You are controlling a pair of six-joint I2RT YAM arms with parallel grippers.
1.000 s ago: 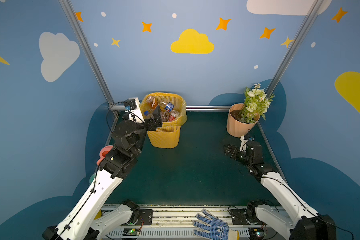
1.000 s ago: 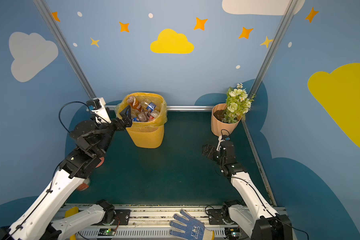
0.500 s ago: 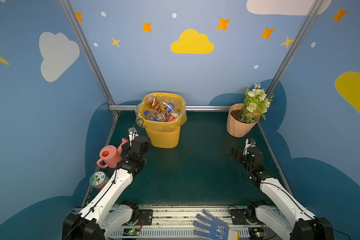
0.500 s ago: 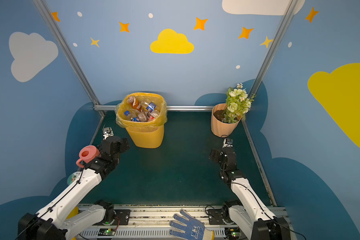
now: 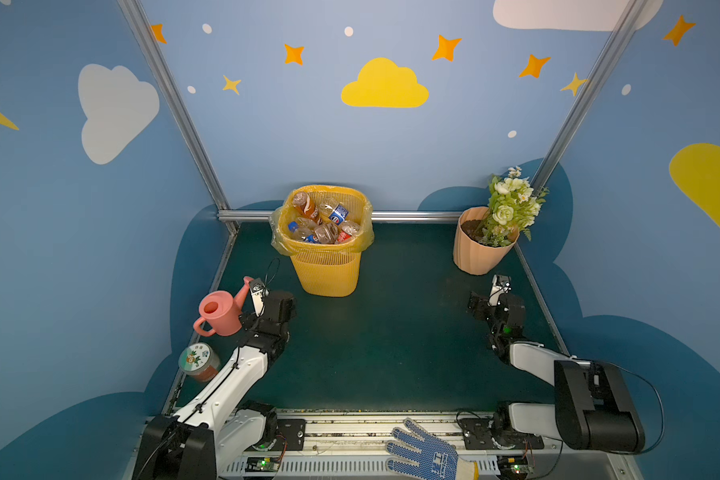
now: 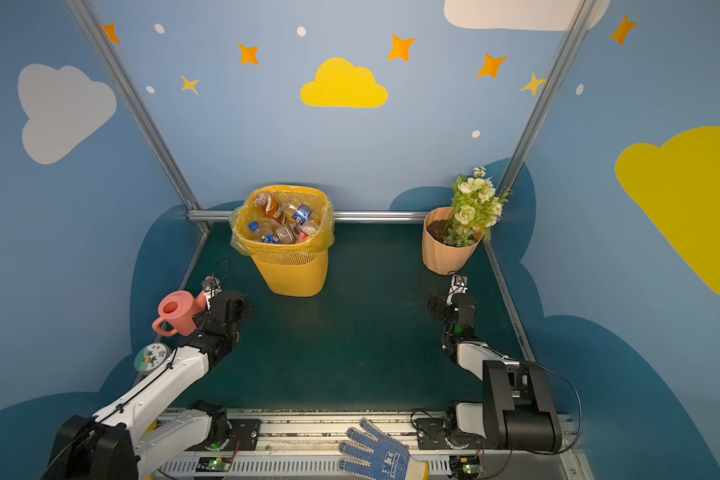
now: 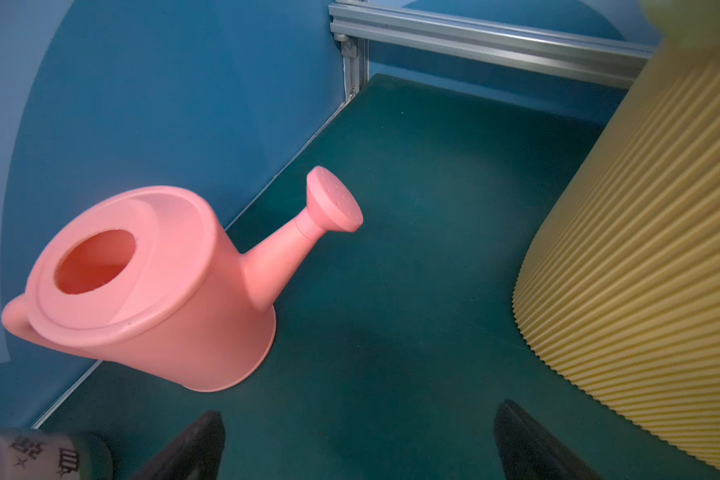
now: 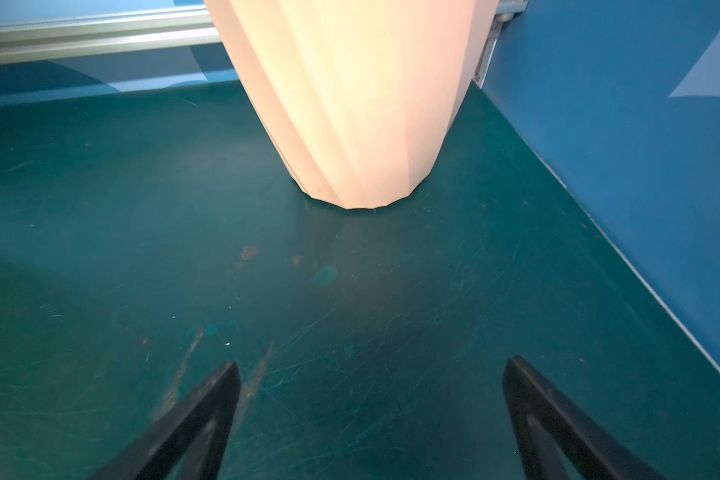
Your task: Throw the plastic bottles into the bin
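1. The pink watering can is standing against the left wall, and a round lidded jar is sitting near it toward the base rail. Neither belongs to the task, and nothing is touching either.
2. The left gripper was up at the bin's rim a second ago. Now it is sitting low over the table, just beside the watering can, with its arm folding back. In the left wrist view its jaws are standing wide apart with nothing between them.
3. The bin is standing at the back of the table, a little left of centre. The plastic bottles are lying piled inside it, reaching close to the rim.
4. No bottle is showing on the green surface in any view.
5. The right gripper is also drawing back slightly toward its base. It is hovering low and facing the peach flower pot, clear of it. Its jaws are spread and empty.
6. Judgement: the left arm's retreat from the rim with empty jaws is pointing to a drop just made. With nothing left to collect, the task is looking finished and both arms appear to be heading to rest.
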